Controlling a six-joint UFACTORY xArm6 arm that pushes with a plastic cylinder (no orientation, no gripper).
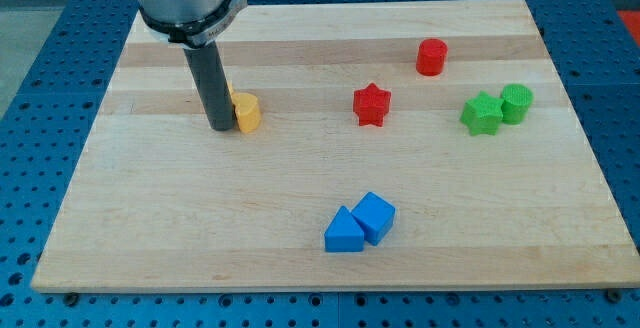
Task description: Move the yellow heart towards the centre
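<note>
The yellow heart lies on the wooden board at the view's upper left. My tip rests on the board right against the heart's left side, and the dark rod hides part of the block. A sliver of another yellow block shows just behind the rod, above the heart.
A red star sits near the board's middle top. A red cylinder is further right and up. A green star and a green cylinder touch at the right. A blue triangle and a blue cube touch at the bottom middle.
</note>
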